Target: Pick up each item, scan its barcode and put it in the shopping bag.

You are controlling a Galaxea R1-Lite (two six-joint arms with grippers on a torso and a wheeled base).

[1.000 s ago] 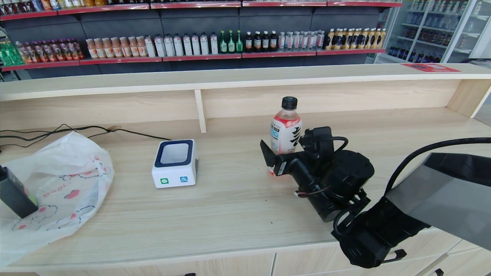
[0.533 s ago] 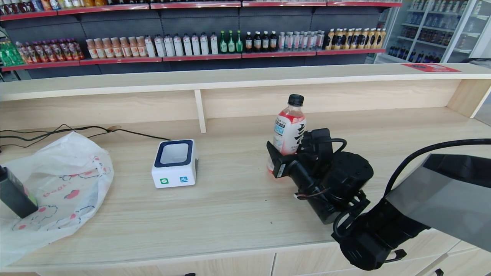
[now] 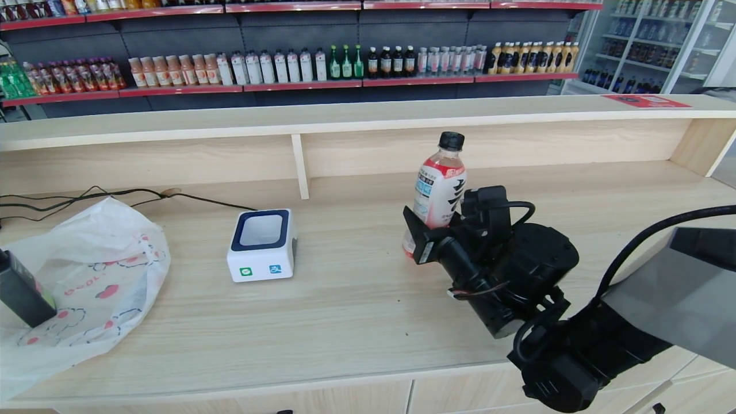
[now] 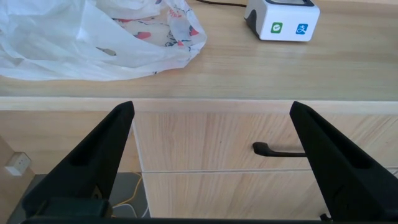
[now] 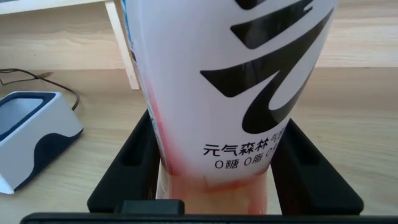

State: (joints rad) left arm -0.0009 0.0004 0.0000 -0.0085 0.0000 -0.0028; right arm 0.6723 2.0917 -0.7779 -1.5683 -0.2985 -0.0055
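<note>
Bottle [image 3: 440,184] with a black cap stands nearly upright on the right of the counter [image 3: 345,310], clamped low on its body by the right tool [image 3: 435,227]. Its long axis is vertical. The scanner [image 3: 261,244] lies to its left, window facing up, between the bottle and the shopping bag [image 3: 86,276] at far left. Reaching the scanner likely means carrying the bottle leftward and tipping its label down. The left tool [image 4: 211,109] hangs with its fingers spread beside the bag.
</note>
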